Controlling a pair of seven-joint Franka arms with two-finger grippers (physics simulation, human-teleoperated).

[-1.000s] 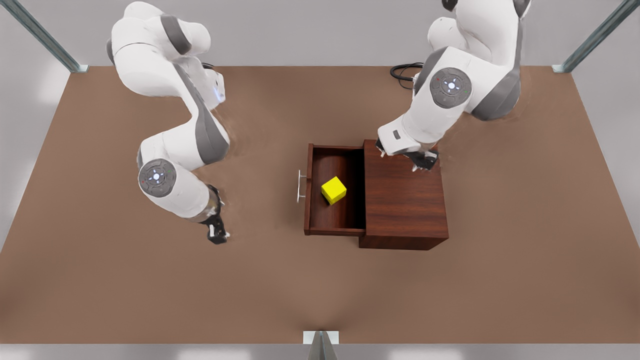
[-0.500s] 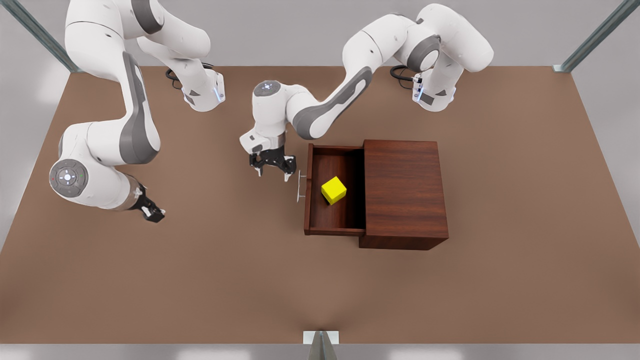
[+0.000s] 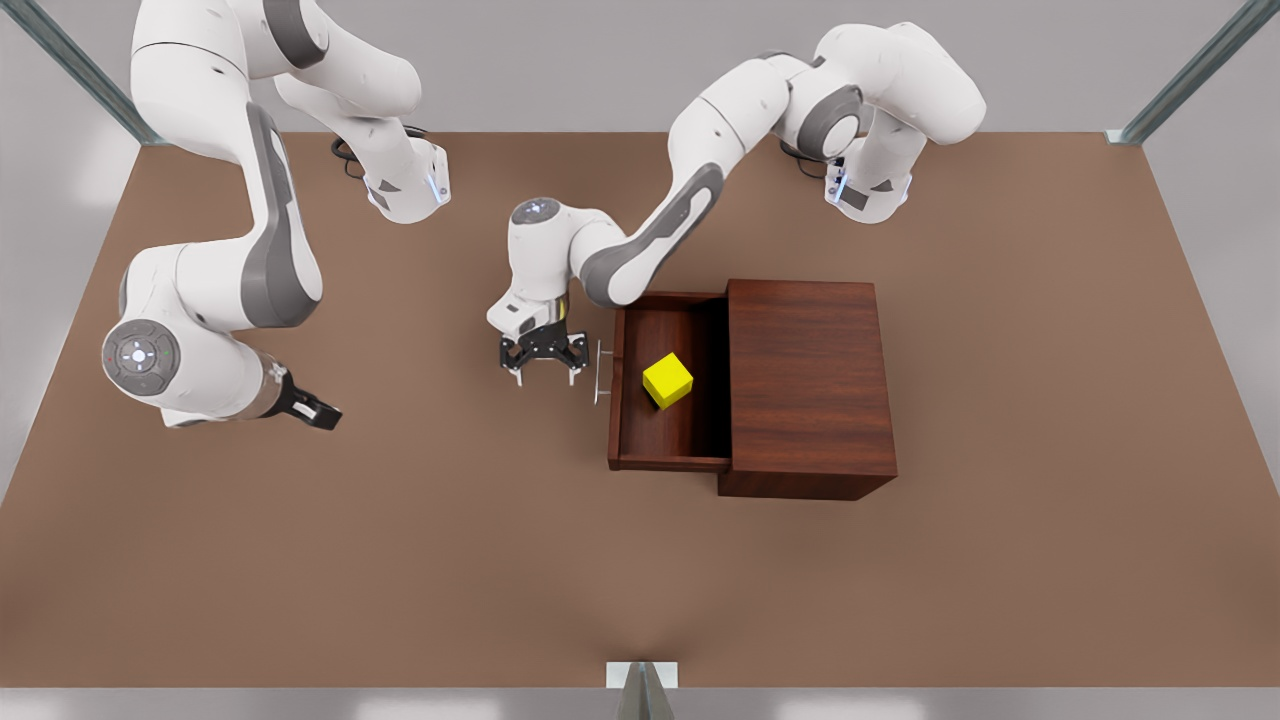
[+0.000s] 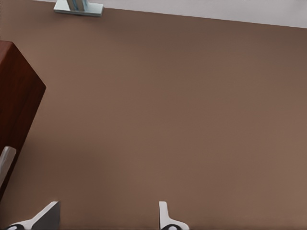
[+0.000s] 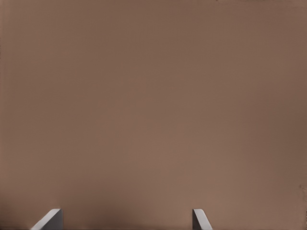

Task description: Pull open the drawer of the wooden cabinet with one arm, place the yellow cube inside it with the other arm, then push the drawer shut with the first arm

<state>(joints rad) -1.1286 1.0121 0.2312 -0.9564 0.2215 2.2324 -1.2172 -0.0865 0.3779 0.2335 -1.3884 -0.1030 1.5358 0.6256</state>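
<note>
The wooden cabinet stands right of the table's middle, with its drawer pulled out toward the front view's left. In the drawer lies the yellow cube, untouched. My left gripper hangs open and empty just left of the silver bar handle, apart from it. From the left wrist, the left gripper has its fingers spread beside the drawer front and the handle. Far to the front view's left, my right gripper waits low over the table; the right gripper is open over bare tabletop.
A metal bracket sits at the table's near edge, and it appears as the bracket in the left wrist view. Black cables lie by the far arm base. Wide brown tabletop stretches in front of the cabinet.
One arm swung from over the cabinet top down to the drawer handle's side and edged closer to it. The other arm drew back to the front view's left. Drawer and cube stayed put.
</note>
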